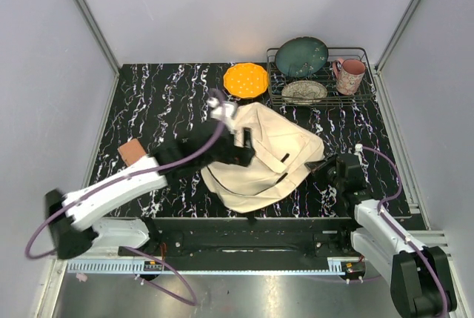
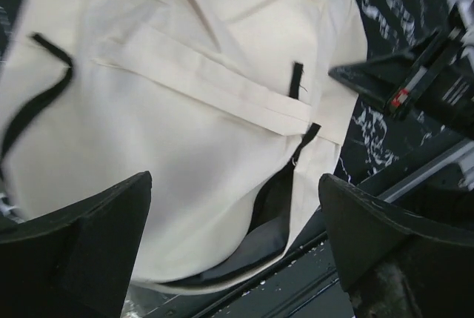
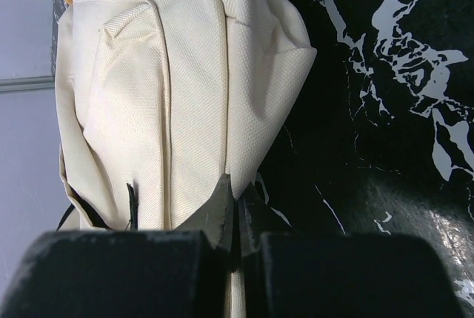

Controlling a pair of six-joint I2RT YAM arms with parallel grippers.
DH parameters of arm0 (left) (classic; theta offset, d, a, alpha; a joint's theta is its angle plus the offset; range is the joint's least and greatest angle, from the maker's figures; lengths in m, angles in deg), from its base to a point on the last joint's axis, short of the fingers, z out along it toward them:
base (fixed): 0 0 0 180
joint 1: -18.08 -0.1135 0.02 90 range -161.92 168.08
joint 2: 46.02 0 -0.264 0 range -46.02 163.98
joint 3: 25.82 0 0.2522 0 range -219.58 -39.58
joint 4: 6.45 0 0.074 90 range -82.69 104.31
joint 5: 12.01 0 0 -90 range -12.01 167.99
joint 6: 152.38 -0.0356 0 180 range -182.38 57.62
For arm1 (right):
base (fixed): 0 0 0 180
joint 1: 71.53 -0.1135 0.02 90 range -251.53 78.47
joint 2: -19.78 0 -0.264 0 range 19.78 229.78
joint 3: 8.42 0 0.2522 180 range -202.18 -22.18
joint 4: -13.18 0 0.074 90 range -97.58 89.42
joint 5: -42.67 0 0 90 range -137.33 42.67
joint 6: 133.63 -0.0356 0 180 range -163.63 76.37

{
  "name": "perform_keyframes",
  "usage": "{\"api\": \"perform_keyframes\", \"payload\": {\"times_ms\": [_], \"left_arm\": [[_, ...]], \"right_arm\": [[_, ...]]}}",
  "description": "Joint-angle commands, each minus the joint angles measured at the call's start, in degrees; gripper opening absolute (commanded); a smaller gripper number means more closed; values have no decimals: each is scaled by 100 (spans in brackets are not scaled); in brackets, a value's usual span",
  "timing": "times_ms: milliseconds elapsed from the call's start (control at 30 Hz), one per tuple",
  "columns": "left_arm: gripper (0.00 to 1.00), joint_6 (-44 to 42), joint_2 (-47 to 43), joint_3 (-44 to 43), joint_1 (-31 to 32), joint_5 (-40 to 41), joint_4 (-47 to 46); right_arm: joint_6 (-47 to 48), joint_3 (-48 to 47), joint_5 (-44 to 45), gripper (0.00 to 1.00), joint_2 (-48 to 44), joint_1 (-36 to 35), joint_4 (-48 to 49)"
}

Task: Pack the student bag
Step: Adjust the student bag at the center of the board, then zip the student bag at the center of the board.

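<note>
Backpack [image 1: 270, 162] of cream-beige fabric lies mid-frame, mouth toward lower edge; left tool [image 1: 238, 147] hovers released above it, right tool [image 1: 326, 167] clenched on its right corner.

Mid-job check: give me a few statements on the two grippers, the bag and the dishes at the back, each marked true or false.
1. The right gripper is shut on an edge of the student bag. True.
2. The left gripper is clamped on a black strap. False: its fingers stand wide apart above the bag and hold nothing.
3. The bag's zipper is partly open, and grey lining shows inside. True.
4. The pink mug stands on the table beside the orange plate. False: it sits in the wire rack, at its right end.
5. The orange plate is inside the rack. False: it lies on the table to the left of the rack.
</note>
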Motion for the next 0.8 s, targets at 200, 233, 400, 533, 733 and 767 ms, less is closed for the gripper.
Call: {"api": "perform_keyframes", "payload": {"times_ms": [200, 233, 400, 533, 733, 767], "left_arm": [[90, 139, 2604, -1392, 1050, 141, -171], [88, 131, 2727, -1436, 1060, 79, -206], [87, 104, 3141, -1585, 1182, -448, -584], [84, 288, 3334, -1700, 1332, -527, -611], [79, 613, 3914, -2191, 1481, -282, -216], [77, 649, 4080, -2288, 1499, -221, -24]], "right_arm": [[15, -240, 14, 0, -445, -75, -510], [15, -249, 5, 0, -463, -75, -510], [50, -275, -13, 0, -568, -84, -747], [59, -284, 31, 0, -621, -75, -809], [50, -319, 66, 2, -639, -75, -862], [42, -328, 75, 2, -630, -75, -870]]}}
